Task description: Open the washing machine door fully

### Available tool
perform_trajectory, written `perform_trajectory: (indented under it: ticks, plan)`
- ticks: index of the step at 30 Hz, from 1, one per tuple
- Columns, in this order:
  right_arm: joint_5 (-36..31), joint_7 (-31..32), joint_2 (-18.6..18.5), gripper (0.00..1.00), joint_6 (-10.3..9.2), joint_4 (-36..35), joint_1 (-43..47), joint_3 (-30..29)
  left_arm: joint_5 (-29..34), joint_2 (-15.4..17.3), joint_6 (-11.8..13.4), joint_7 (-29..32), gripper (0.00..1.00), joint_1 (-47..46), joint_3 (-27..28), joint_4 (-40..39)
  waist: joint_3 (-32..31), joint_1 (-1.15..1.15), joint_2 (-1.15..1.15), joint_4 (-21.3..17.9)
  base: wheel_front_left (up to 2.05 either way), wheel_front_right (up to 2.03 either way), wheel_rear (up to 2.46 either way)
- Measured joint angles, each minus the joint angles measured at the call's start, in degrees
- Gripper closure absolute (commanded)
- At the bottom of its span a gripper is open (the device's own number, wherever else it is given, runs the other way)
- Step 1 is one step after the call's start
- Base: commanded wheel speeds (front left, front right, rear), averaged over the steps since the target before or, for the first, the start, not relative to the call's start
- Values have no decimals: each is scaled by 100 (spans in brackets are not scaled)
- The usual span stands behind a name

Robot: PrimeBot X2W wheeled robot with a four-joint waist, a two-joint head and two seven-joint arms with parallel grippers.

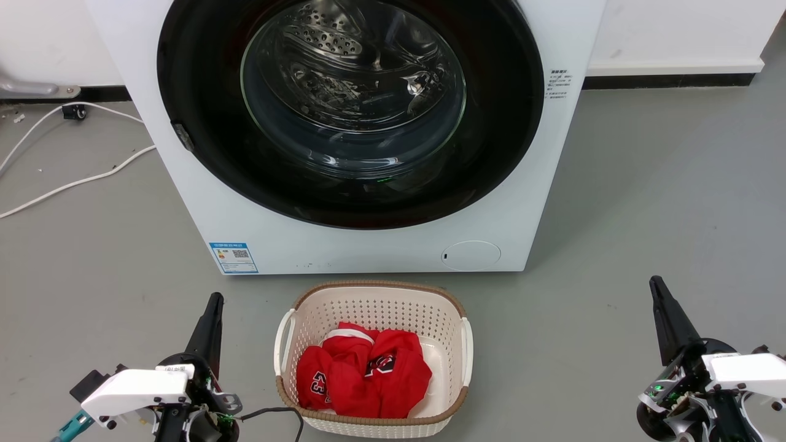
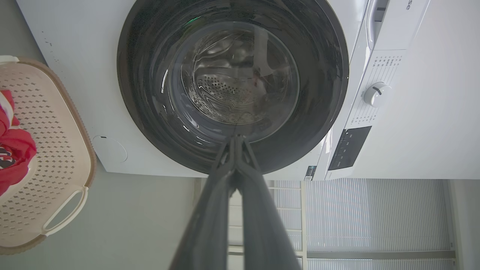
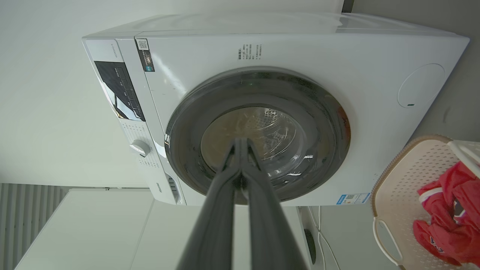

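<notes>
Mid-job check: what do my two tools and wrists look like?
The left tool has two long, dark, tapering fingers on a black hub, and a white wrist housing with a small white label. A teal part and a black cable sit beside it. The right tool has the same dark fingers and white housing, with exposed wiring and a small green light.

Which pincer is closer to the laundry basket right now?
Left. The left pincer sits close beside the laundry basket, off its left handle; the right pincer is on the opposite side, with a much wider gap.
</notes>
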Motion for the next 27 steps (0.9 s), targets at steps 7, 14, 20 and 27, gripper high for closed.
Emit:
perform_trajectory:
  ticks: [7,14,20,27]
  plan:
    - [-2,5,8,0,0,1,-1,-11,2,-2,-1,1,0,0,3,1,0,0,0,0,0,0,0]
    - [2,-87,43,0,-1,130,226,51,1,-43,18,-75,0,191,-62,151,0,0,0,-2,0,0,0]
    - [-71,-256,46,0,0,-40,237,105,119,-38,18,-255,0,191,-179,-44,-2,0,0,-8,0,0,0]
    - [-647,-428,47,0,0,-266,289,130,667,-31,18,-439,0,191,-164,-328,-4,0,0,-11,0,0,0]
